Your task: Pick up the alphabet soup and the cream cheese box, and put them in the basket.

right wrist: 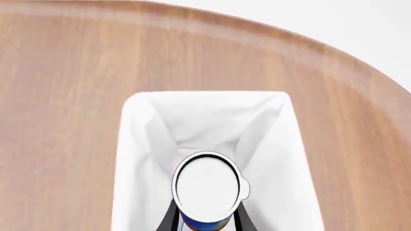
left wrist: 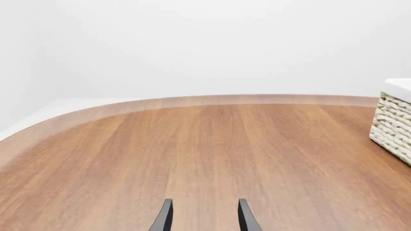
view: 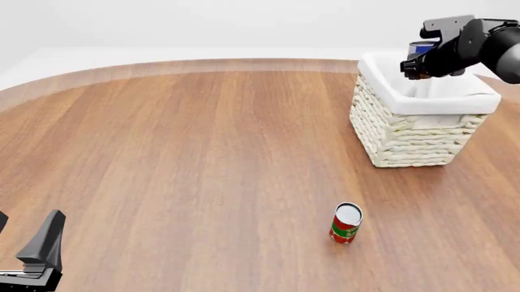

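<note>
My right gripper (view: 413,65) is shut on the alphabet soup (view: 421,47), a can with a blue side and a silver-white top, and holds it above the basket (view: 410,137) at the far right. In the right wrist view the alphabet soup (right wrist: 209,187) sits between the fingers (right wrist: 168,219), over the basket's white lining (right wrist: 205,120). My left gripper (view: 24,236) is open and empty, low at the near left. In the left wrist view the left gripper (left wrist: 204,216) points over bare wood, with the basket (left wrist: 393,120) off to one side. The cream cheese box is out of view.
A red and green can (view: 346,223) stands upright on the wooden table (view: 203,152), nearer than the basket. The table's curved far edge (view: 203,62) runs across the back.
</note>
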Tool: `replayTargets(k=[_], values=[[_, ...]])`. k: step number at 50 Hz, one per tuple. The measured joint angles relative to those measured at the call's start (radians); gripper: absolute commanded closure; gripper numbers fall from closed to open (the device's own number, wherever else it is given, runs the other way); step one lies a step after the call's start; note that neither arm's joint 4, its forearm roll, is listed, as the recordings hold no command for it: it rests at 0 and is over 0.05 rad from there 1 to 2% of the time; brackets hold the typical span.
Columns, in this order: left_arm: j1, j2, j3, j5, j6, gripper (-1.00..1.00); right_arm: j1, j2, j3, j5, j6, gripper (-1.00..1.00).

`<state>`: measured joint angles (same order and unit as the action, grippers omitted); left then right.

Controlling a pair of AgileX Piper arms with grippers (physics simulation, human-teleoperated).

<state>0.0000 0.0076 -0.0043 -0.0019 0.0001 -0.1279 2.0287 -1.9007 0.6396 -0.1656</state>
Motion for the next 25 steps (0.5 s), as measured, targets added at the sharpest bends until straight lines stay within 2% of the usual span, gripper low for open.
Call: replayTargets(k=[25], values=[[0.000, 0.000, 0.000, 0.000, 0.000, -1.00, -0.012, 0.082, -0.097, 0.118, 0.024, 1.00]])
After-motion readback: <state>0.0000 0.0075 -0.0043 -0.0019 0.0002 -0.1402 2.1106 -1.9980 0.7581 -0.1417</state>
